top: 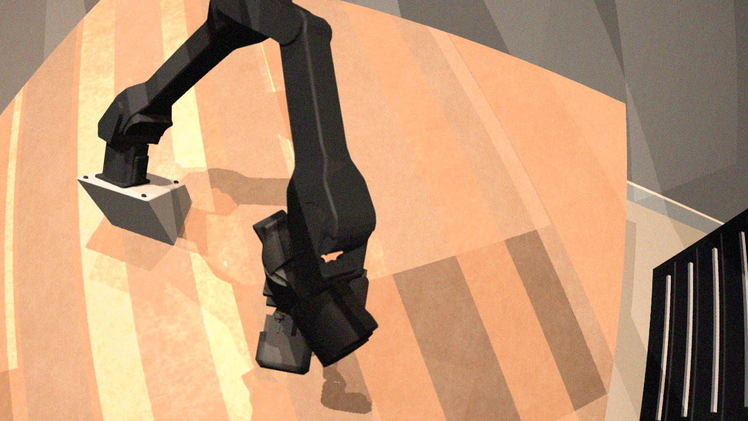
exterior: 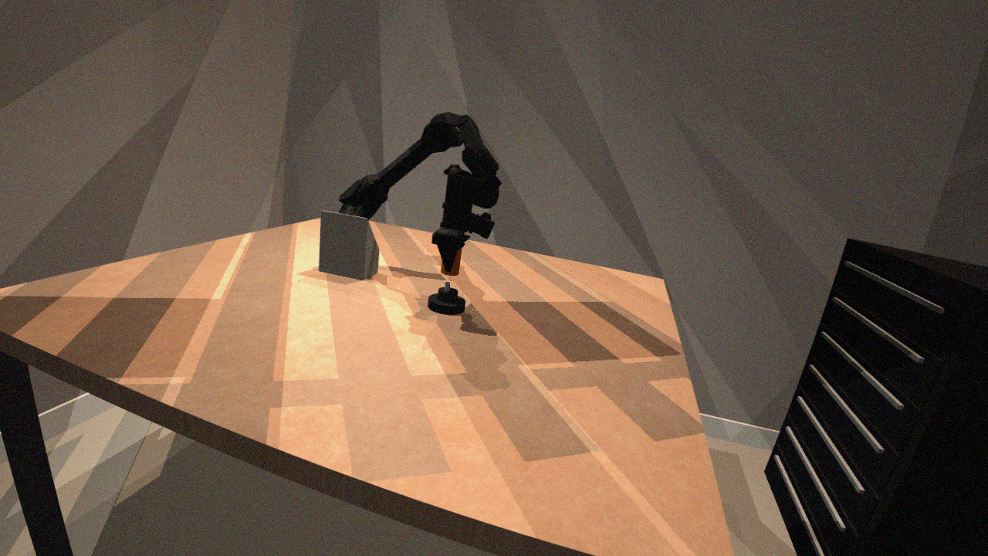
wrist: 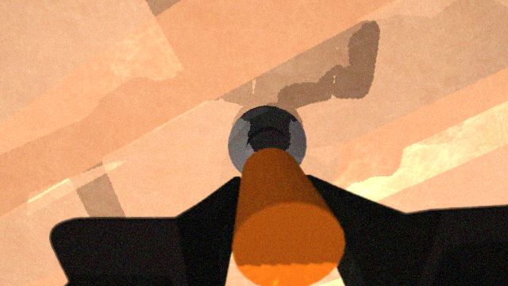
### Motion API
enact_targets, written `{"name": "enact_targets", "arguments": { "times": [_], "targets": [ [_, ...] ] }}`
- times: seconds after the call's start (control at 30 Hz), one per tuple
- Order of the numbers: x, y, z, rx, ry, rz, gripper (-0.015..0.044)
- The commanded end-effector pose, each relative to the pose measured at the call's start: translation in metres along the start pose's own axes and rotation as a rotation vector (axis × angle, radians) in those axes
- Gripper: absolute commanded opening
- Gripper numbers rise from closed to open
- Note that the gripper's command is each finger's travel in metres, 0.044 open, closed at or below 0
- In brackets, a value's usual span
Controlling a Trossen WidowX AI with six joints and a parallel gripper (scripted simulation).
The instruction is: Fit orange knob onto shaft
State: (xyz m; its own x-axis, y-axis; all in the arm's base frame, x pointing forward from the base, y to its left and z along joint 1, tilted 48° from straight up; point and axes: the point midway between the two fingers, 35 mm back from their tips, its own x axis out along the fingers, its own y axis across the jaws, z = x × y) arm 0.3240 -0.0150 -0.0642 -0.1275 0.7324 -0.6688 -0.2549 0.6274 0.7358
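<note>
The orange knob (exterior: 455, 264) (wrist: 287, 234) is a cylinder held upright between the fingers. My gripper (exterior: 450, 266) (wrist: 271, 182) is shut on it, a little above the pedestal. The black round pedestal (exterior: 446, 304) (wrist: 267, 115) stands on the table under the knob, with the silver shaft (exterior: 447, 285) pointing up from it. A small gap shows between the knob's bottom and the shaft's tip in the exterior view. In the wrist view the knob hides the shaft. The knob's underside and hole are hidden in all views. In the top view the arm hides the pedestal and nearly all of the knob.
The arm's base sits on a grey wedge-shaped block (top: 141, 214) (exterior: 343, 245) on the wooden table (top: 470, 172) (exterior: 387, 435). A black drawer cabinet (top: 700, 335) (exterior: 863, 387) stands beyond the table's right edge. Striped light and arm shadows cross the table around the pedestal.
</note>
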Motion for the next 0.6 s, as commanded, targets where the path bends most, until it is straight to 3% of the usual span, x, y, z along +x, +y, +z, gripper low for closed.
{"name": "enact_targets", "arguments": {
  "times": [0.0,0.2,0.57],
  "targets": [
    [0.003,-0.002,0.001,-0.007,-0.004,-0.008,0.0000],
    [0.023,-0.002,0.001,-0.001,-0.005,-0.007,0.0000],
    [0.019,-0.002,0.003,-0.009,-0.005,-0.007,0.0000]
  ]
}}
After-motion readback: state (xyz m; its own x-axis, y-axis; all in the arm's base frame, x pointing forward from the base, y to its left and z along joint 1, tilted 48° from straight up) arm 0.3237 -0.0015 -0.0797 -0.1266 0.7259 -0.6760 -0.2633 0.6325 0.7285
